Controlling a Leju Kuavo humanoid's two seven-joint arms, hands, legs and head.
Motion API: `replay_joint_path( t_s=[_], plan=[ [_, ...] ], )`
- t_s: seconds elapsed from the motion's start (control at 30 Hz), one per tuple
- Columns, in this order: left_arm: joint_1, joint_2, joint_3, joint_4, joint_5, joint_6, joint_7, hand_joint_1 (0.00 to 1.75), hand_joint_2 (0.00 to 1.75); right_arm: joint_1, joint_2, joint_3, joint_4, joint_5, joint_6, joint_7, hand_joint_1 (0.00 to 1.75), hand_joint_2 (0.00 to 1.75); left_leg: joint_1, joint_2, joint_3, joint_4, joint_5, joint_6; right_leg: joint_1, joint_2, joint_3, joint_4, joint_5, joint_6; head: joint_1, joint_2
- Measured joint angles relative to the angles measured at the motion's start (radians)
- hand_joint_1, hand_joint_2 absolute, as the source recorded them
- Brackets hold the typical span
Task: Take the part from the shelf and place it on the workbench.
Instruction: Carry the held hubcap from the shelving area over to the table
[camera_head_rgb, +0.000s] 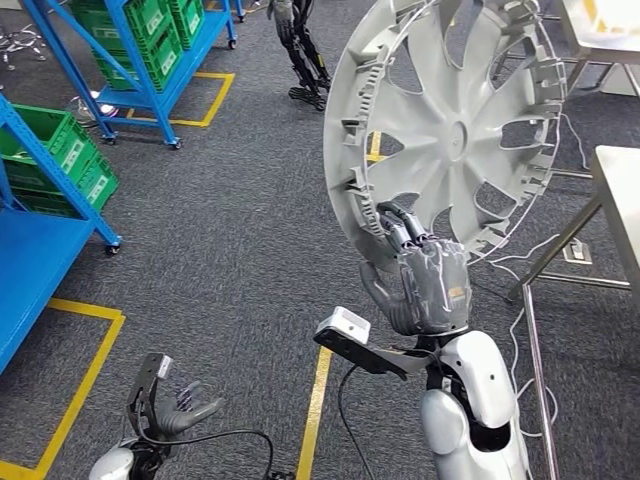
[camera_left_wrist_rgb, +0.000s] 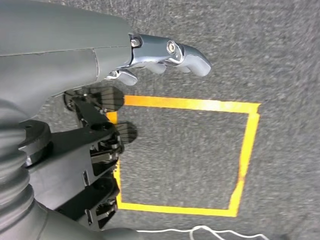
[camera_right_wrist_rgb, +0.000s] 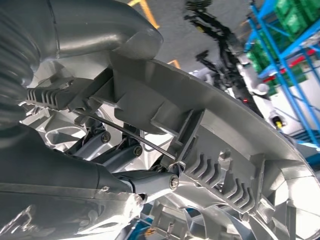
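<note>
The part is a large silver wheel cover (camera_head_rgb: 445, 125) with curved spokes, held upright in the air at the right of the head view. My right hand (camera_head_rgb: 426, 280) grips its lower rim, fingers hooked over the edge and thumb below. In the right wrist view the cover's ribbed rim (camera_right_wrist_rgb: 211, 150) runs across the picture with my fingers (camera_right_wrist_rgb: 124, 155) clamped behind it. My left hand (camera_head_rgb: 177, 408) hangs low at the bottom left, fingers apart and holding nothing; the left wrist view shows its fingers (camera_left_wrist_rgb: 170, 55) over grey carpet.
Blue shelves with green crates (camera_head_rgb: 147, 40) stand at the upper left, and another blue shelf (camera_head_rgb: 38, 220) at the left edge. A metal-legged workbench (camera_head_rgb: 615, 200) stands at the right. Yellow floor tape (camera_head_rgb: 317, 395) and loose cables cross the carpet. Another robot's legs (camera_head_rgb: 306, 55) stand ahead.
</note>
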Motion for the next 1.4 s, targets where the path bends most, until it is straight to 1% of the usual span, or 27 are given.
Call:
replay_joint_path(
  t_s=[0.07,0.13,0.2,0.27,0.33,0.4,0.47,0.5,0.53,0.6,0.63,0.67,0.73,0.77,0.83,0.9,0.93,0.97,1.0,1.07,1.1,1.13,1.2,1.23,1.27,1.33,1.4],
  plan=[
    [0.0,0.0,-0.001,0.0,0.0,0.0,0.0,0.0,1.75,0.0,0.0,-0.003,0.0,0.0,0.0,0.0,1.75,1.75,0.005,-0.021,0.078,-0.094,0.043,-0.003,-0.005,0.025,-0.033,0.006,0.023,0.009,0.0,0.0],
    [0.0,-0.001,-0.002,0.0,0.002,0.0,0.0,0.0,1.75,0.0,0.0,-0.005,-0.001,0.0,0.0,0.0,1.75,1.75,0.011,-0.062,0.155,-0.21,0.04,-0.002,-0.006,0.046,-0.062,0.015,0.043,0.02,0.0,0.0],
    [0.001,-0.002,-0.002,0.0,0.005,0.0,0.0,0.0,1.75,0.002,0.0,-0.007,-0.002,0.0,0.0,0.0,1.75,1.75,0.01,-0.073,0.176,-0.252,0.028,0.006,-0.007,0.065,-0.077,0.017,0.061,0.031,-0.001,0.0],
    [0.0,-0.003,-0.002,0.0,0.005,0.0,0.0,0.0,1.75,0.006,0.0,-0.008,-0.002,0.0,0.0,-0.001,1.75,1.75,0.009,-0.05,0.17,-0.251,0.037,0.019,-0.01,0.067,-0.085,0.018,0.067,0.04,-0.001,0.0],
    [0.0,-0.004,-0.002,-0.001,0.005,0.0,0.0,0.0,1.75,0.007,0.0,-0.009,-0.004,0.0,0.0,-0.003,1.75,1.75,0.009,-0.026,0.163,-0.253,0.05,0.034,-0.01,0.023,-0.108,0.074,0.016,0.05,0.004,0.0],
    [0.0,-0.003,0.0,-0.001,0.004,0.001,-0.002,0.0,1.75,0.007,0.0,-0.009,-0.005,0.0,0.0,-0.004,1.75,1.75,0.006,-0.002,0.152,-0.252,0.06,0.041,-0.014,-0.022,-0.15,0.203,-0.069,0.06,0.009,0.0],
    [0.0,-0.003,0.002,-0.001,0.0,0.001,-0.004,0.0,1.75,0.01,0.0,-0.009,-0.005,0.0,0.0,-0.005,1.75,1.75,0.005,0.024,0.14,-0.252,0.069,0.039,-0.021,-0.035,-0.17,0.3,-0.109,0.066,0.009,0.0],
    [0.001,-0.003,0.003,-0.001,-0.003,0.0,-0.006,0.0,1.75,0.011,0.0,-0.009,-0.005,0.0,0.0,-0.005,1.75,1.75,0.005,0.037,0.135,-0.252,0.072,0.037,-0.023,-0.039,-0.154,0.297,-0.104,0.068,0.009,0.0],
    [0.001,-0.003,0.004,-0.001,-0.006,-0.001,-0.008,0.0,1.75,0.012,0.0,-0.009,-0.005,0.0,0.0,-0.005,1.75,1.75,0.005,0.05,0.132,-0.252,0.074,0.034,-0.025,-0.045,-0.116,0.254,-0.087,0.069,0.009,0.0],
    [0.001,-0.003,0.006,-0.001,-0.013,-0.005,-0.013,0.0,1.75,0.011,0.001,-0.009,-0.006,0.0,0.0,-0.006,1.75,1.75,0.004,0.074,0.129,-0.252,0.076,0.027,-0.021,-0.081,-0.02,0.12,-0.062,0.066,0.009,0.0],
    [0.0,-0.003,0.007,-0.001,-0.018,-0.004,-0.013,0.0,1.75,0.01,0.001,-0.01,-0.006,-0.003,0.0,-0.009,1.75,1.75,0.004,0.084,0.129,-0.252,0.077,0.022,-0.015,-0.098,0.012,0.071,-0.058,0.06,0.007,0.0],
    [-0.004,-0.003,0.008,0.003,-0.029,0.01,-0.012,0.0,1.75,0.009,0.002,-0.01,-0.006,-0.009,0.0,-0.014,1.75,1.75,0.003,0.093,0.13,-0.253,0.077,0.016,-0.009,-0.108,0.026,0.044,-0.062,0.052,0.008,0.0],
    [-0.054,0.001,0.016,0.062,-0.066,0.09,-0.029,0.0,1.75,0.006,0.002,-0.009,-0.01,-0.027,0.005,-0.02,1.75,1.75,0.003,0.107,0.132,-0.258,0.08,0.003,-0.002,-0.098,0.023,0.034,-0.064,0.034,0.008,0.0],
    [-0.102,0.007,0.025,0.123,-0.084,0.147,-0.053,0.0,1.75,0.004,0.003,-0.006,-0.012,-0.035,0.008,-0.02,1.75,1.75,0.004,0.104,0.131,-0.259,0.08,-0.004,-0.003,-0.09,0.024,0.027,-0.063,0.026,0.009,0.0],
    [-0.208,0.026,0.047,0.268,-0.102,0.23,-0.11,0.0,1.75,-0.004,0.004,0.007,-0.016,-0.044,0.014,-0.014,1.75,1.75,0.005,0.066,0.109,-0.223,0.06,-0.013,-0.007,-0.076,0.034,0.013,-0.057,0.011,0.006,0.0],
    [-0.278,0.05,0.071,0.383,-0.105,0.255,-0.14,0.0,1.75,-0.013,0.006,0.023,-0.015,-0.049,0.016,-0.013,1.75,1.75,0.005,0.02,0.044,-0.107,0.017,-0.013,-0.009,-0.053,0.04,0.007,-0.056,0.001,0.002,0.0],
    [-0.298,0.063,0.082,0.429,-0.105,0.259,-0.145,0.0,1.75,-0.016,0.006,0.029,-0.014,-0.052,0.016,-0.013,1.75,1.75,0.004,0.01,0.004,-0.045,0.004,-0.013,-0.009,-0.037,0.043,0.007,-0.059,-0.002,0.001,0.0],
    [-0.312,0.075,0.092,0.469,-0.105,0.263,-0.148,0.0,1.75,-0.017,0.006,0.034,-0.012,-0.054,0.016,-0.013,1.75,1.75,0.004,0.005,-0.028,-0.003,0.01,-0.013,-0.008,-0.018,0.048,0.008,-0.062,-0.004,0.0,0.0],
    [-0.322,0.086,0.1,0.502,-0.105,0.265,-0.15,0.0,1.75,-0.018,0.006,0.036,-0.011,-0.055,0.016,-0.012,1.75,1.75,0.004,0.002,-0.047,0.006,0.039,-0.013,-0.008,0.001,0.055,0.008,-0.067,-0.004,0.0,0.0],
    [-0.342,0.103,0.111,0.553,-0.105,0.265,-0.154,0.0,1.75,-0.018,0.006,0.037,-0.007,-0.058,0.016,-0.009,1.75,1.75,0.006,-0.007,-0.044,-0.06,0.149,-0.015,-0.01,0.034,0.072,0.01,-0.082,0.0,-0.001,0.0],
    [-0.352,0.11,0.116,0.574,-0.105,0.265,-0.155,0.0,1.75,-0.019,0.006,0.037,-0.006,-0.059,0.016,-0.008,1.75,1.75,0.009,-0.024,-0.028,-0.108,0.192,-0.018,-0.011,0.048,0.077,0.011,-0.091,0.004,-0.001,0.0],
    [-0.358,0.116,0.122,0.591,-0.105,0.265,-0.156,0.0,1.75,-0.02,0.006,0.039,-0.005,-0.059,0.017,-0.008,1.75,1.75,0.012,-0.042,-0.006,-0.156,0.211,-0.02,-0.012,0.062,0.08,0.014,-0.099,0.01,-0.001,0.0],
    [-0.366,0.122,0.129,0.615,-0.105,0.265,-0.157,0.0,1.75,-0.023,0.007,0.042,-0.003,-0.059,0.017,-0.009,1.75,1.75,0.016,-0.065,0.039,-0.224,0.175,-0.016,-0.014,0.087,0.079,0.021,-0.112,0.022,-0.002,-0.001],
    [-0.371,0.123,0.13,0.623,-0.105,0.264,-0.158,0.0,1.75,-0.023,0.007,0.044,-0.003,-0.059,0.017,-0.009,1.75,1.75,0.016,-0.061,0.053,-0.244,0.152,-0.01,-0.015,0.095,0.078,0.025,-0.115,0.026,-0.002,-0.001],
    [-0.377,0.122,0.13,0.63,-0.105,0.264,-0.158,0.0,1.75,-0.023,0.007,0.044,-0.004,-0.059,0.017,-0.008,1.75,1.75,0.017,-0.054,0.062,-0.255,0.135,-0.002,-0.016,0.09,0.072,0.035,-0.114,0.03,-0.002,-0.001],
    [-0.386,0.122,0.131,0.639,-0.105,0.263,-0.159,0.0,1.75,-0.023,0.007,0.044,-0.003,-0.06,0.017,-0.008,1.75,1.75,0.016,-0.041,0.074,-0.258,0.119,0.01,-0.011,0.039,0.028,0.098,-0.105,0.037,0.008,-0.001],
    [-0.385,0.125,0.133,0.645,-0.105,0.262,-0.159,0.0,1.75,-0.023,0.006,0.044,-0.003,-0.06,0.017,-0.009,1.75,1.75,0.012,-0.024,0.093,-0.259,0.099,0.018,-0.006,-0.017,-0.068,0.22,-0.11,0.041,0.013,-0.001]
  ],
)
